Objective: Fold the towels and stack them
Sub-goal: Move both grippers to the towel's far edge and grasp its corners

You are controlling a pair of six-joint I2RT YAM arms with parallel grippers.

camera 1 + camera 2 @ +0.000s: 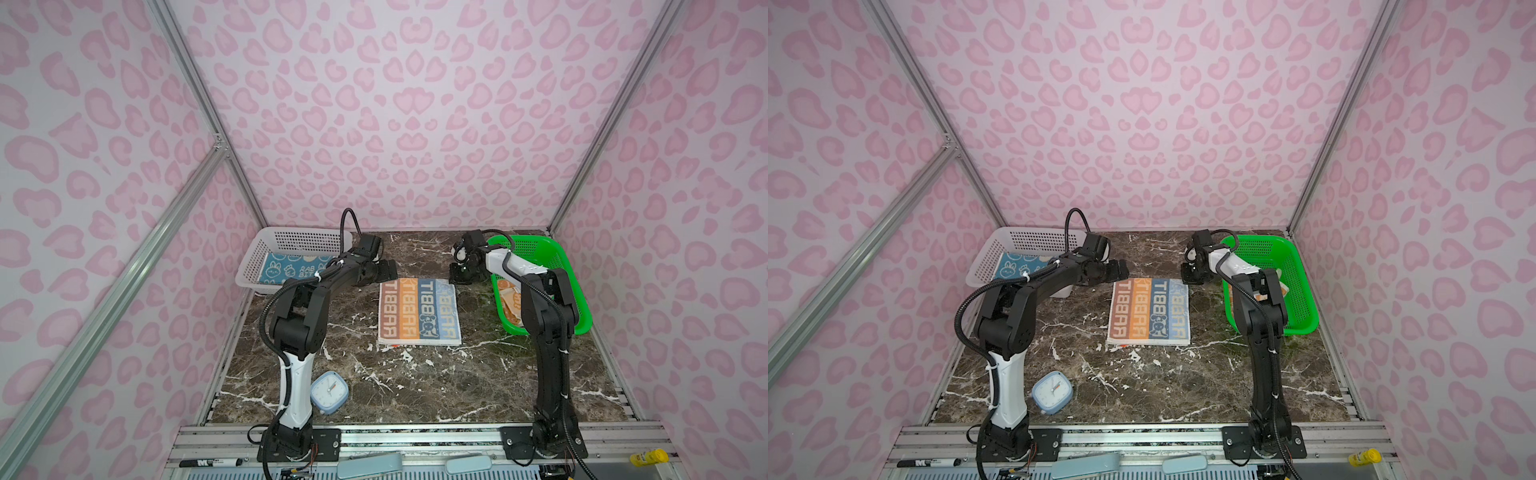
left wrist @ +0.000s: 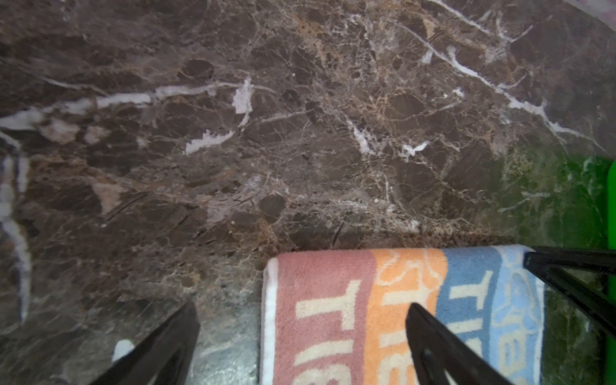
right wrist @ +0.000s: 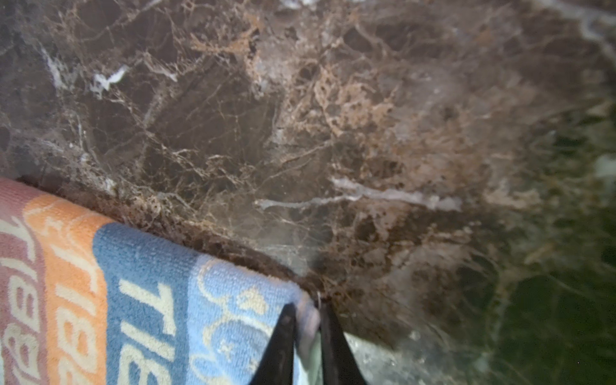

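Three terry towels: one striped pink-orange-blue towel point(image 1: 419, 311) on the brown marble table point(image 1: 415, 395), one blue bunny towel point(image 1: 291, 270) in a white plastic basket point(image 1: 307, 243), one orange towel point(image 1: 509, 301) in a green plastic basket point(image 1: 528, 249) (two baskets). The right gripper point(image 3: 307, 305) pinches the striped towel's corner; the left gripper point(image 2: 301, 305) gapes wide.

Striped square terry towel point(image 1: 419, 311), centre: dusty pink, orange, mid blue and pale blue bands, cream "RABBIT" lettering, cream border.
Blue terry towel point(image 1: 286, 268), far left: white bunny print.
Orange terry towel point(image 1: 508, 297), right: cream marks.
White perforated plastic basket point(image 1: 253, 257).
Bright green perforated plastic basket point(image 1: 561, 266).
Dark brown marble tabletop point(image 1: 415, 386): white veins.
Pale walls point(image 1: 395, 124): pink leopard spots.
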